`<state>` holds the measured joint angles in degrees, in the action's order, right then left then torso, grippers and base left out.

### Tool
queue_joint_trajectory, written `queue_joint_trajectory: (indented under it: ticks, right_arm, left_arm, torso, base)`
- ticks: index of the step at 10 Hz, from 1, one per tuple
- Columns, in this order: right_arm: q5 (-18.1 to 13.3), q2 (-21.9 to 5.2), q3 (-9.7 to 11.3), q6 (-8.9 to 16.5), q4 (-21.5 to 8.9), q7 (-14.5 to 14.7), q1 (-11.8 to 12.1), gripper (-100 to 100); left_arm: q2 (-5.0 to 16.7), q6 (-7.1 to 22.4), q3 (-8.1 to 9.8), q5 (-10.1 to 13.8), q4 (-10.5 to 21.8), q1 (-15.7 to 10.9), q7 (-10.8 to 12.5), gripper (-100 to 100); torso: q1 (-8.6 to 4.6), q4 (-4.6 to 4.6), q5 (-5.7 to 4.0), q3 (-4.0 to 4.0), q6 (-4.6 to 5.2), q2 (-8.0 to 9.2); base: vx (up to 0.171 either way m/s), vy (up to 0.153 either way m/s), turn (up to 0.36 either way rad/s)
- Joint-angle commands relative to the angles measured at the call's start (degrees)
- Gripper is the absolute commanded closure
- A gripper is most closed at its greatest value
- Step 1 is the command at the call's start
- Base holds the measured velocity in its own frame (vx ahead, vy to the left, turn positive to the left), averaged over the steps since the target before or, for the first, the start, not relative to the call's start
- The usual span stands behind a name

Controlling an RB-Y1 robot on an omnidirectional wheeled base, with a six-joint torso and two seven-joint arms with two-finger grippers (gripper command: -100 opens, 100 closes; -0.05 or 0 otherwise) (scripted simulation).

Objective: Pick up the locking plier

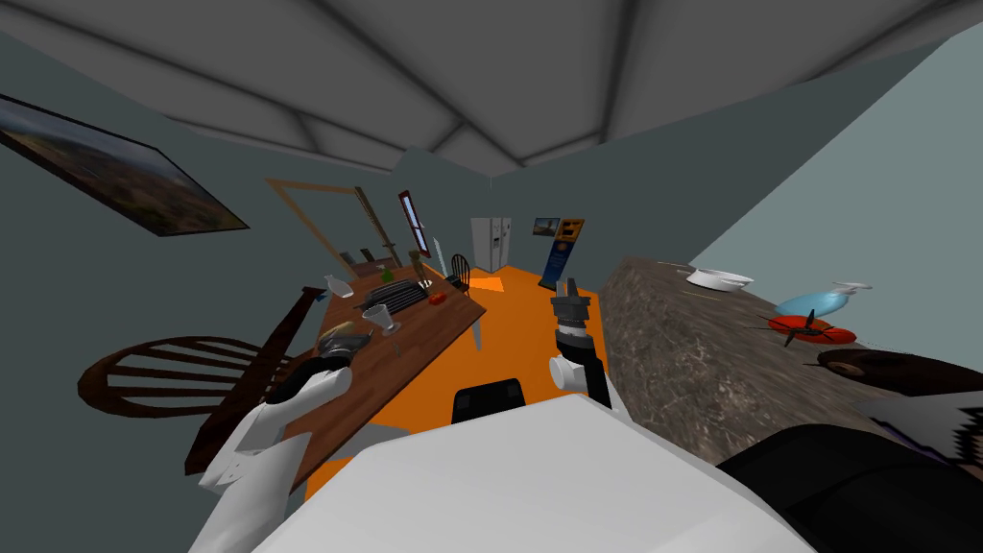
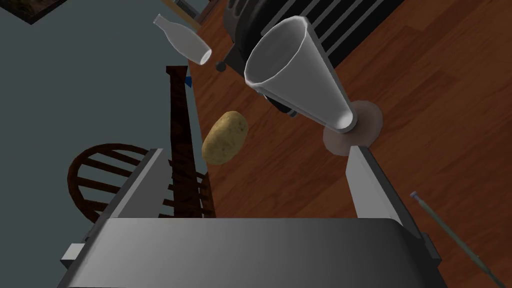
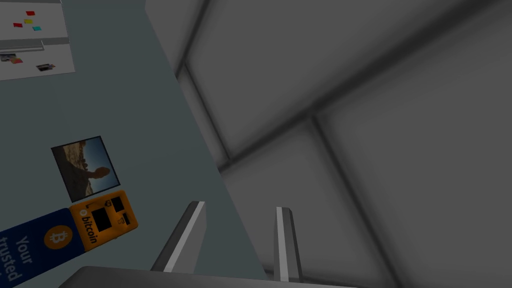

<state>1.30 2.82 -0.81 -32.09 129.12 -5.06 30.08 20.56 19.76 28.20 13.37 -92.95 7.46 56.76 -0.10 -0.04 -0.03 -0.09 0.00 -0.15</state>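
A dark crossed tool lying on something red (image 1: 803, 330) sits on the mottled stone counter (image 1: 691, 365) at my right; it may be the locking plier, too small to be sure. My left gripper (image 2: 256, 151) hovers open over the wooden table (image 2: 440, 100), and nothing is between its fingers. Just beyond its fingertips lie a potato (image 2: 225, 138) and a tipped-looking white glass (image 2: 300, 75). In the head view the left gripper (image 1: 338, 353) is over the table's near end. My right gripper (image 1: 570, 291) points up beside the counter's edge, its fingers (image 3: 192, 232) a little apart and holding nothing.
On the table are a white bottle (image 2: 182, 40), a dark slatted rack (image 1: 398, 295), a thin grey rod (image 2: 450, 235) and a small red thing (image 1: 438, 298). A wooden chair (image 1: 163, 374) stands left of it. The counter carries a white bowl (image 1: 718, 278) and a blue dish (image 1: 812, 303).
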Motion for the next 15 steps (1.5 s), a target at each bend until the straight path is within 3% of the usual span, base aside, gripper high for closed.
queue_joint_trajectory:
  ticks: [1,2,3,4,5,6,7,8,9,11,12,14,15]
  right_arm:
    - [0.00,0.00,0.00,0.00,0.00,0.00,0.00,0]
    - [0.00,0.00,0.00,0.00,0.00,0.00,0.00,0]
    - [0.00,0.00,0.00,0.00,0.00,0.00,0.00,0]
    - [0.00,0.00,0.00,0.00,0.00,0.00,0.00,0]
    - [0.00,0.00,0.00,0.00,0.00,0.00,0.00,0]
    - [0.00,0.00,0.00,0.00,0.00,0.00,0.00,0]
    - [0.00,0.00,0.00,0.00,0.00,0.00,0.00,0]
    - [0.00,0.00,0.00,0.00,0.00,0.00,0.00,0]
    - [0.00,0.00,0.00,0.00,0.00,0.00,0.00,0]
    - [0.00,0.00,0.00,0.00,0.00,0.00,0.00,0]
    - [0.00,0.00,0.00,0.00,0.00,0.00,0.00,0]
    - [0.00,0.00,0.00,0.00,0.00,0.00,0.00,0]
    - [0.00,0.00,0.00,0.00,0.00,0.00,0.00,0]
  left_arm:
    - [0.35,1.62,0.85,0.45,0.74,-0.02,1.79,-100]
    - [0.76,3.77,2.30,0.90,3.39,-0.96,4.04,-100]
    - [0.76,3.78,2.30,0.90,3.39,-0.96,4.24,-100]
    - [1.15,5.89,3.67,1.33,5.93,-1.83,6.61,-100]
    - [1.15,5.89,3.67,1.33,6.04,-1.83,6.61,-100]
    - [1.52,7.92,4.97,1.74,8.69,-2.63,8.90,-100]
    - [1.52,7.92,4.97,1.74,8.69,-2.63,8.90,-100]
    - [1.85,9.87,6.19,2.12,10.69,-3.36,11.08,-100]
    - [1.85,9.87,6.19,2.12,11.31,-3.36,11.08,-100]
    - [2.41,13.49,8.37,2.83,15.34,-4.63,14.84,-100]
    - [2.41,13.49,8.37,2.83,16.43,-4.63,15.11,-100]
    - [2.83,16.70,10.22,3.44,20.19,-5.64,18.66,-100]
    - [2.83,16.70,10.22,3.44,21.23,-5.64,18.66,-100]
  torso:
    - [0.00,0.00,0.00,0.00,0.00,0.00]
    - [0.03,0.00,0.00,0.01,-0.02,0.02]
    - [0.00,0.00,0.00,-0.01,0.00,-0.02]
    - [0.02,0.00,0.00,0.00,-0.02,0.00]
    - [0.01,-0.01,0.01,-0.02,0.00,-0.03]
    - [0.02,0.00,0.00,-0.01,-0.01,-0.01]
    - [0.01,0.00,0.00,-0.01,-0.01,-0.02]
    - [0.04,0.00,0.00,0.00,-0.01,0.01]
    - [0.04,0.00,0.00,-0.01,-0.01,-0.01]
    - [0.03,-0.01,0.00,-0.03,0.00,-0.05]
    - [0.01,-0.02,0.00,-0.06,0.00,-0.10]
    - [0.05,-0.02,0.01,-0.03,-0.02,-0.05]
    - [0.05,-0.02,0.01,-0.06,0.00,-0.09]
  base:
    - [0.039,-0.025,-0.022]
    - [0.050,-0.034,-0.044]
    - [0.044,-0.026,-0.021]
    - [0.054,-0.029,-0.052]
    - [0.045,-0.026,-0.023]
    - [0.052,-0.029,-0.060]
    - [0.040,-0.020,-0.014]
    - [0.046,-0.020,-0.040]
    - [0.044,-0.021,-0.032]
    - [0.068,-0.027,-0.064]
    - [0.058,-0.020,-0.025]
    - [0.068,-0.016,-0.060]
    - [0.058,-0.011,-0.025]
